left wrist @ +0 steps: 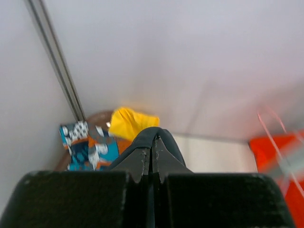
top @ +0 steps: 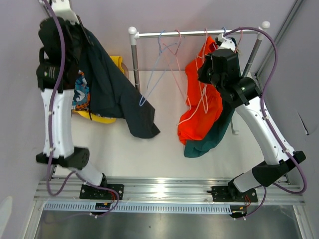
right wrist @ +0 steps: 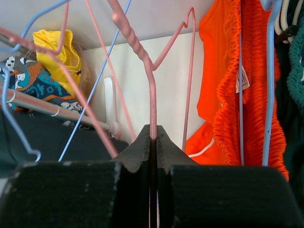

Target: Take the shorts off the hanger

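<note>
The left gripper (left wrist: 152, 159) is clamped on the dark navy shorts (top: 117, 94), which hang over the left side of the table (top: 164, 149). The right gripper (right wrist: 153, 142) pinches a pink hanger (right wrist: 152, 95) beside the orange-red shorts (top: 199, 109) on the rail (top: 194, 33). A tug could snag the blue hanger (right wrist: 94, 80) and unhook it.
</note>
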Tool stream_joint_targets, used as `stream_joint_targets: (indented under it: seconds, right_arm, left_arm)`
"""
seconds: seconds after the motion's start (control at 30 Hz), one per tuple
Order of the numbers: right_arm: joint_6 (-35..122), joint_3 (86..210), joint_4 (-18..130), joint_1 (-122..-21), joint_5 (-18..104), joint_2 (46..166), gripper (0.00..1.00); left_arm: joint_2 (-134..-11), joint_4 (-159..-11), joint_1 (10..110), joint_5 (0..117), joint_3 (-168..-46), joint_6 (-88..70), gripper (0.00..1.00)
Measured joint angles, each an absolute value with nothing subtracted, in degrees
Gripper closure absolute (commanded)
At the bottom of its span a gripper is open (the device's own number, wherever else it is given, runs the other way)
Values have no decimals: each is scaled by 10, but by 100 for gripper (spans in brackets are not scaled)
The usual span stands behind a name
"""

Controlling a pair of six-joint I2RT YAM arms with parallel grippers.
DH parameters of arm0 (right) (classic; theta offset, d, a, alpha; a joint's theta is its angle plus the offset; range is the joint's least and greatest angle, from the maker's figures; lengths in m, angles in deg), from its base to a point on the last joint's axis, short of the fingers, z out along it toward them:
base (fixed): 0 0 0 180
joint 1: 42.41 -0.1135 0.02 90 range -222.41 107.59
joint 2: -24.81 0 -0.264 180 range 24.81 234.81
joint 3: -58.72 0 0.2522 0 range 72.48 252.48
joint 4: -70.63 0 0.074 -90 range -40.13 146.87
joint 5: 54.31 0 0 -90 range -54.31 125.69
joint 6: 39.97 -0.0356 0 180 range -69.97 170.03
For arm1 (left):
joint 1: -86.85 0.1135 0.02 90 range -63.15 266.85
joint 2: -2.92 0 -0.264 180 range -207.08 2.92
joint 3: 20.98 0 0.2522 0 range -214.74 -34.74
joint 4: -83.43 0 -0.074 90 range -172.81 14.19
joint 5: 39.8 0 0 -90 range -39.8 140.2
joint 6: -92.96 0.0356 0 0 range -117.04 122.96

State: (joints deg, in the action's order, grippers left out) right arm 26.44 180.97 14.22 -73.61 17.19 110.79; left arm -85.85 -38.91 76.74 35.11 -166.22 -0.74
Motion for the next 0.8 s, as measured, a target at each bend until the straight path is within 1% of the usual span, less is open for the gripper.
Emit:
stream_joint_targets:
  seconds: [0.03,0.1,0.13,0.2,0.27,0.3,0.33,0.37,0.4,0.43,0.47,0.53,0.57,0.7,0.8]
  right_arm:
    - [263,1806,144,-736,172,1106,100]
    - [263,1796,149,-736,174,1103,100]
    - [263,1791,155,-736,175,1103,100]
    - [263,1780,168,-736,176,1102,100]
    - [263,1770,182,-735,176,1101,100]
    - [263,1766,186,-734,177,1100,100]
    - [263,1764,190,-733,178,1099,100]
    - [263,1760,194,-732,179,1097,100]
    - [263,1757,197,-731,180,1097,100]
    - [263,1754,200,-730,181,1096,91]
    - [263,1754,202,-730,182,1096,49]
    - [261,1753,197,-729,185,1096,14]
    - [263,1751,192,-729,186,1095,1]
    - [264,1745,166,-729,186,1095,1]
    - [268,1748,151,-729,178,1088,1]
  left_arm:
    - [-895,-388,791,364,-1711,-14,100]
    - [-959,-392,828,386,-1782,-27,96]
    - [-981,-396,844,393,-1796,-34,88]
    - [-1013,-403,871,401,-1798,-47,82]
    - [-1043,-402,887,401,-1795,-56,56]
    - [-1058,-401,892,401,-1793,-58,34]
    - [-1069,-400,895,401,-1791,-62,25]
    - [-1079,-400,897,400,-1786,-66,18]
    - [-1086,-401,897,399,-1775,-70,8]
    - [-1089,-399,897,399,-1766,-70,1]
    - [-1092,-396,897,398,-1758,-71,1]
    - [-1093,-391,896,397,-1751,-74,1]
    - [-1093,-390,896,397,-1751,-75,1]
    - [-1080,-390,896,397,-1750,-76,1]
    - [-1030,-394,888,397,-1701,-76,1]
